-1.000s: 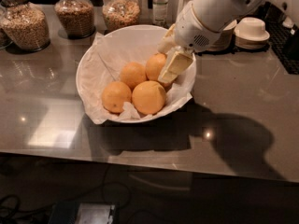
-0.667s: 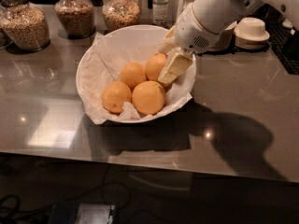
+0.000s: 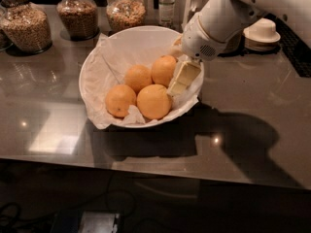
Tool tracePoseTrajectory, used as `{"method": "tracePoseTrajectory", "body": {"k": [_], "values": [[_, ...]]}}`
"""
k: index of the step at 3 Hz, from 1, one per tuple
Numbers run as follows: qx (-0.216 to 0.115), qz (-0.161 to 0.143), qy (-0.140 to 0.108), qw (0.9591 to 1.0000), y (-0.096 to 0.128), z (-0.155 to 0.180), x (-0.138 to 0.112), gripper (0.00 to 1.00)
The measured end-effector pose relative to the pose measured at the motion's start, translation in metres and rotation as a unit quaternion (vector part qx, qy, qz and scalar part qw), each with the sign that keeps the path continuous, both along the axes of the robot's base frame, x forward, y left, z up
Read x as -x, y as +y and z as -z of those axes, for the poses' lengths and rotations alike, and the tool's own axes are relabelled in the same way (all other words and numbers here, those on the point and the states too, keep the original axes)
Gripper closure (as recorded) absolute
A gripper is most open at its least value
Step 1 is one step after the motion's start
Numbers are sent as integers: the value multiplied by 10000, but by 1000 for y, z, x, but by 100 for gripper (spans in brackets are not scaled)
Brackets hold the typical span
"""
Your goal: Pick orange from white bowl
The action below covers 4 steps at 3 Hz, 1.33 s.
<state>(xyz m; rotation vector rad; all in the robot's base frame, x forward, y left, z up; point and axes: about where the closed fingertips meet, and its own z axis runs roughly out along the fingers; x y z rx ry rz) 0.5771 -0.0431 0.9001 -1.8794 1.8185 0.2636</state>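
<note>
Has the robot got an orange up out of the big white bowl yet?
No, all four oranges lie in the white bowl, with the gripper down inside it beside them, near its right rim.

A kitchen is suggested by glass jars of cereal (image 3: 77,16) on a polished grey countertop (image 3: 243,144), the gripper (image 3: 181,79) being held inside a white bowl (image 3: 82,81).

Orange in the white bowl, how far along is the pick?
Done: the gripper is down inside the white bowl, at its right side, beside the big front orange. In hand: getting hold of it; no clear grasp shows. Left: lifting it out; it and three other oranges lie in the bowl.
</note>
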Motion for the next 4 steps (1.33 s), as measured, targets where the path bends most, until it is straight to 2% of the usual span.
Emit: {"method": "tracePoseTrajectory", "body": {"k": [1,2,3,4], "values": [[96,-18,-5,10000,-2,6,-3,32],[313,-192,-64,9993,0,7,-6,34],[660,-572,-194,9960,9,7,-8,35],[661,-574,-194,9960,9,6,-8,33]]}}
